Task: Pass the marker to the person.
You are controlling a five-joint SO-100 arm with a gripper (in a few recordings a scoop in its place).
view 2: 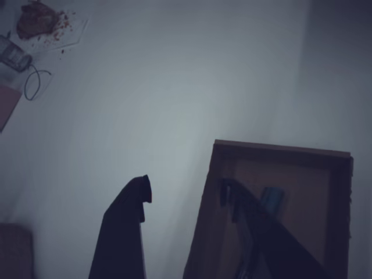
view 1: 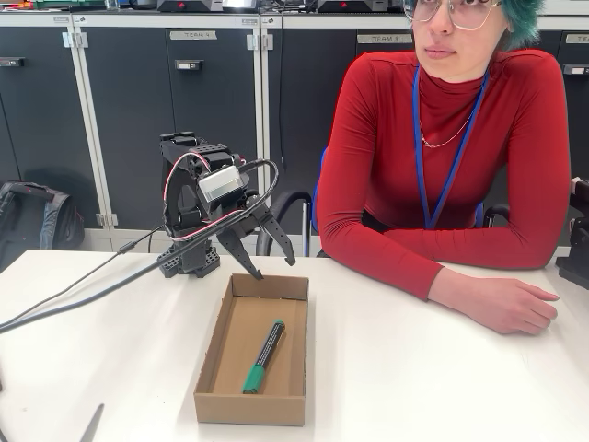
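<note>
- White table [view 1: 414, 368] runs edge to edge across the fixed view, with dark cabinets [view 1: 166, 110] lined up behind its far edge.
- The person [view 1: 451, 157] in red sits behind the far right side of the table, forearm laid on the top, hand [view 1: 504, 304] resting flat near the right edge.
- The black arm [view 1: 207, 198] stands at the far edge, left of centre, cables [view 1: 83, 285] trailing off toward the left edge.
- A shallow cardboard box [view 1: 213, 364] sits mid-table, reaching toward the near edge.
- The gripper [view 1: 273, 262] hangs over the box's far rim, fingers spread apart, nothing between them; in the wrist view [view 2: 186, 195] one fingertip is outside the box wall, the other over the inside.
- The marker [view 1: 263, 356] lies on the box floor, slightly slanted, green cap toward the near wall; in the dim wrist view the bluish blur [view 2: 272, 199] is probably it.
</note>
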